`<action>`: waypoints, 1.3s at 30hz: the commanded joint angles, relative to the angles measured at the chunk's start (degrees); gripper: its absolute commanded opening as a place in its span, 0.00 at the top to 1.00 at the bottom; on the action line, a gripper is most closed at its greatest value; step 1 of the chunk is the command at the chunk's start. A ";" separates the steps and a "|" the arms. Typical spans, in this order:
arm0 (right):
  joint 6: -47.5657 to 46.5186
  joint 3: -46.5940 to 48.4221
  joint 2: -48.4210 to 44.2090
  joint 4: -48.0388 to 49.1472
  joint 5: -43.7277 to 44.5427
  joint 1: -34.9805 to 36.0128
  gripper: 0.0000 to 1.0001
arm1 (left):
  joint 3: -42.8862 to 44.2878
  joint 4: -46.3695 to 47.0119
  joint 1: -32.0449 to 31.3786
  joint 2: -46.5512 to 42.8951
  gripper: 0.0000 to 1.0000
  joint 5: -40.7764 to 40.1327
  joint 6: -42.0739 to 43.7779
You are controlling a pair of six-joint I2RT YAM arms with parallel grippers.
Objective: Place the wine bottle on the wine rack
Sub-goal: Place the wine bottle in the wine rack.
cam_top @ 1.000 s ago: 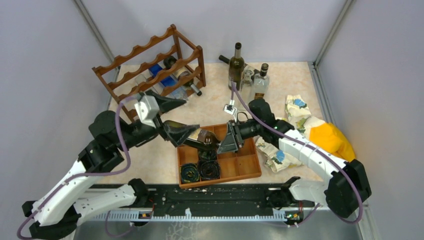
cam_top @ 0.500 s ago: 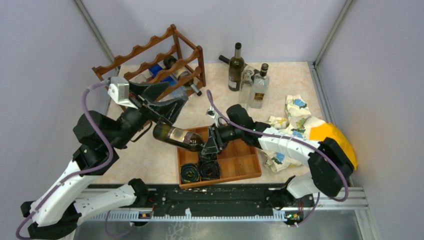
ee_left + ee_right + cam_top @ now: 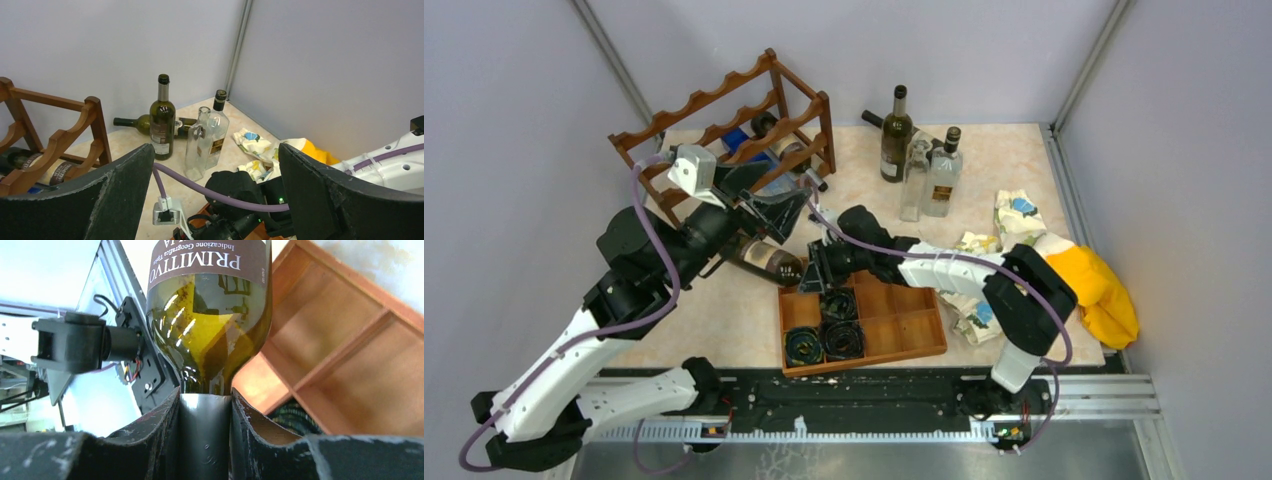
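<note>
The left gripper (image 3: 215,152) has its two dark fingers (image 3: 117,197) spread far apart, one at each bottom corner. Between them a purple cable (image 3: 190,183) runs past a small white connector (image 3: 166,215) to the dark wrist of the right arm (image 3: 237,187). At the left stands the wine rack (image 3: 62,142), with a labelled bottle (image 3: 47,172) lying in it. Beyond, near the wall corner, a dark green bottle (image 3: 162,120) stands upright and another dark bottle (image 3: 131,121) lies behind it. A clear glass bottle (image 3: 196,150) and a black-capped bottle (image 3: 218,127) stand just beside them. A patterned cloth (image 3: 252,142) and a yellow cloth (image 3: 314,150) lie to the right.
</note>
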 commanded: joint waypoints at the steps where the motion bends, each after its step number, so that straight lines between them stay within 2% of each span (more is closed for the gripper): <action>1: 1.03 8.39 2.50 12.02 0.74 1.97 1.00 | 1.75 -0.17 -0.33 -1.25 0.01 -1.61 3.76; 24: 4.88 19.25 14.92 15.46 8.00 4.51 1.00 | 3.51 -1.76 -0.33 -0.68 0.01 -1.73 9.41; 39: 6.32 21.51 19.23 20.03 14.82 6.90 1.00 | 4.52 -2.24 -0.33 -0.24 0.01 -1.84 10.87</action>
